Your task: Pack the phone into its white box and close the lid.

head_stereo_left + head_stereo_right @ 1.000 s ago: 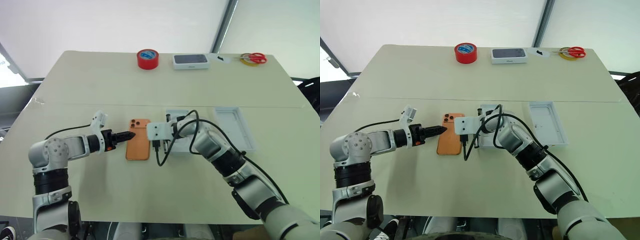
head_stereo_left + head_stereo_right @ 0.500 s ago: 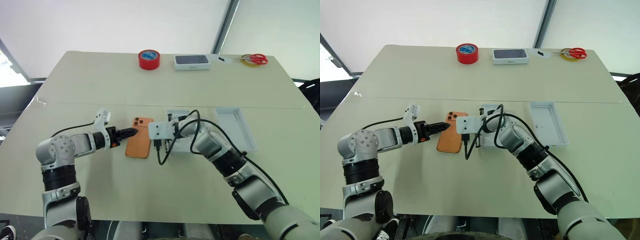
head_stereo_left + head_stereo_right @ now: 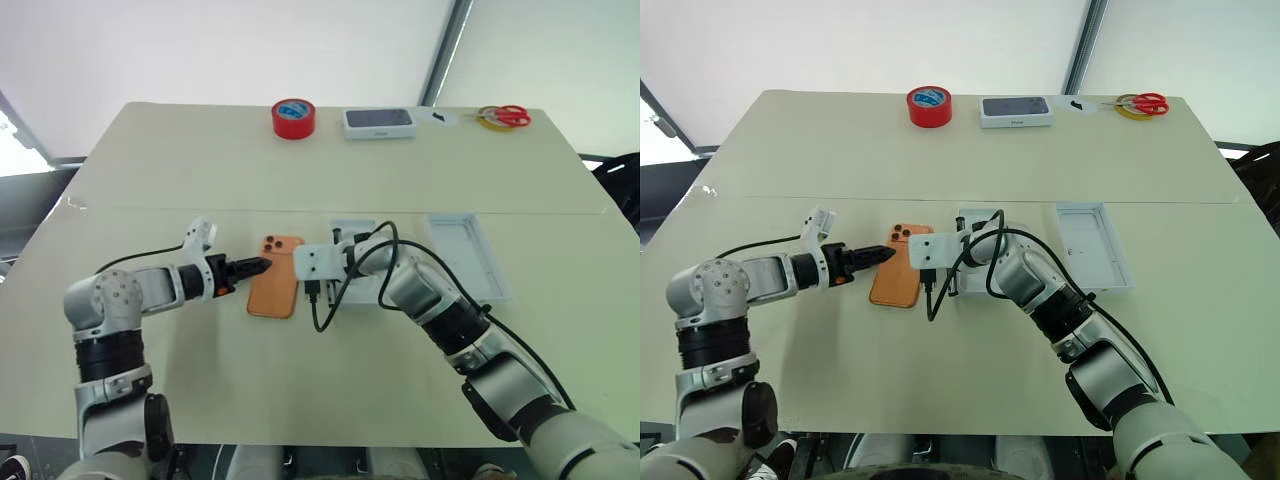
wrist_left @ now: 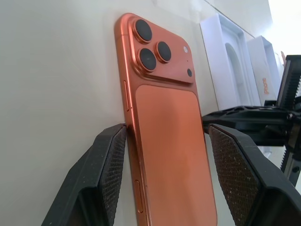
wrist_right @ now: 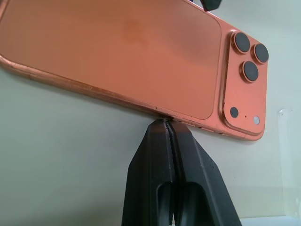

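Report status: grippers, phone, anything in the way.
Left gripper open, fingers straddling the phone. Right gripper shut, tip against the phone's edge. Phone flat on table, camera side up, not yet boxed. Nothing blocking.

Phone [image 4: 170,155]: matt orange back, glossy metal-looking rim. Left fingers [image 4: 235,176]: black, knurled pads.

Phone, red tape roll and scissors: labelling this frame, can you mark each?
phone [image 3: 275,289], left eye view, middle of its orange back.
red tape roll [image 3: 294,118], left eye view, its top face.
scissors [image 3: 513,116], left eye view, red handles.
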Available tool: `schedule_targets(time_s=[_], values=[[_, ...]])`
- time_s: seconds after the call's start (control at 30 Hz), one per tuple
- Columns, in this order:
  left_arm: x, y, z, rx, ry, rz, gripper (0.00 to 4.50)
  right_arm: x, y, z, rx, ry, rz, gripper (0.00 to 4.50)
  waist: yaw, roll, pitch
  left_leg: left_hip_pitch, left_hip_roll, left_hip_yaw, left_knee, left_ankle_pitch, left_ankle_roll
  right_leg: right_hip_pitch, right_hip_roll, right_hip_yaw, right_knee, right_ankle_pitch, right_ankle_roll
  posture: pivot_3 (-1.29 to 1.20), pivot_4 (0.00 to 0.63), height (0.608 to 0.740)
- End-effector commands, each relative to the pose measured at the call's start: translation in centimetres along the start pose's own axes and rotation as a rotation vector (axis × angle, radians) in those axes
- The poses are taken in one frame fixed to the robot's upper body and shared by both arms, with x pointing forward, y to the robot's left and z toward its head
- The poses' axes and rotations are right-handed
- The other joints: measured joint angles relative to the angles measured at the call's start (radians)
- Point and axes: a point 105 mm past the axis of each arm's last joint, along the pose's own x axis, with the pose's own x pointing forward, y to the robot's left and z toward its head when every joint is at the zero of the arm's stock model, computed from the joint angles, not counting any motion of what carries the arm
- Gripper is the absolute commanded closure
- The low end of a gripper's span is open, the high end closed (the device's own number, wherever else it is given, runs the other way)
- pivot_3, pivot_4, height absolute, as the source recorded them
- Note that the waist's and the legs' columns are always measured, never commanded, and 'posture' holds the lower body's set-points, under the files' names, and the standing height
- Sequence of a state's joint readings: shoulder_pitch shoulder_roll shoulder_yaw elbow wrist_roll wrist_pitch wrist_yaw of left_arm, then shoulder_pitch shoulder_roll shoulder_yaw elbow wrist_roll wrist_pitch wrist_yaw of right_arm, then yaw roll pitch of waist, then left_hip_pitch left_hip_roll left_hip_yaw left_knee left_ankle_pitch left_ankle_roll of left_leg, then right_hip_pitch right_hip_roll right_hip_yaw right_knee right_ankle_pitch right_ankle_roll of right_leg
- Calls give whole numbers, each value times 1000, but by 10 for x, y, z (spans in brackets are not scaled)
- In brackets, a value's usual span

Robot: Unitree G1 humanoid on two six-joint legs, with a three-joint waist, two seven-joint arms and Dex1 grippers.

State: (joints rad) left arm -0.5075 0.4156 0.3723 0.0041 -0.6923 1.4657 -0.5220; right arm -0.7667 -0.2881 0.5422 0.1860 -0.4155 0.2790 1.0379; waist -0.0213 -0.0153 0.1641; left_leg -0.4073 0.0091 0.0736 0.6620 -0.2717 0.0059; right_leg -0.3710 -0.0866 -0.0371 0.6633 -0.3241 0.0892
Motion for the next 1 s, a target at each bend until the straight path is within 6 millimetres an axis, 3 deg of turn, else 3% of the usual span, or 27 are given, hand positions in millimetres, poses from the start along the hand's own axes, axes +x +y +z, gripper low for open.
schedule_targets(time_s=[0.03,0.3,0.43,0.57,0.8,1.0], values=[[-8,-8,-3,32,27,-62,1592,7,11,4,-7,-12,48,4442,-1,0,0,0,0,0,0,0,0,0,0,0,0,0,0,0,150,730],[-41,16,0,66,0,21,1592,7,12,2,-10,-6,49,4442,-21,0,0,-1,0,0,-4,0,-1,-2,0,0,-1,0,0,0,150,730],[-43,18,-5,60,-2,18,1592,8,13,2,-13,-7,54,4442,-22,0,0,0,0,0,-5,1,-1,-2,0,0,-2,0,0,0,150,730],[-26,16,-10,25,5,3,1592,8,12,2,-17,-7,54,4442,-20,0,0,0,0,0,-5,1,-1,-2,-1,1,-2,0,0,0,150,730],[20,-21,-25,14,53,-118,1592,10,11,3,-22,-6,51,4442,-7,1,-1,0,0,0,-4,1,-1,-1,-1,0,-2,0,0,0,150,730],[24,-23,-26,-29,22,-140,1592,9,11,3,-16,-7,48,4442,8,1,-1,4,0,0,-4,0,-1,3,-1,0,-2,0,0,0,150,730]])
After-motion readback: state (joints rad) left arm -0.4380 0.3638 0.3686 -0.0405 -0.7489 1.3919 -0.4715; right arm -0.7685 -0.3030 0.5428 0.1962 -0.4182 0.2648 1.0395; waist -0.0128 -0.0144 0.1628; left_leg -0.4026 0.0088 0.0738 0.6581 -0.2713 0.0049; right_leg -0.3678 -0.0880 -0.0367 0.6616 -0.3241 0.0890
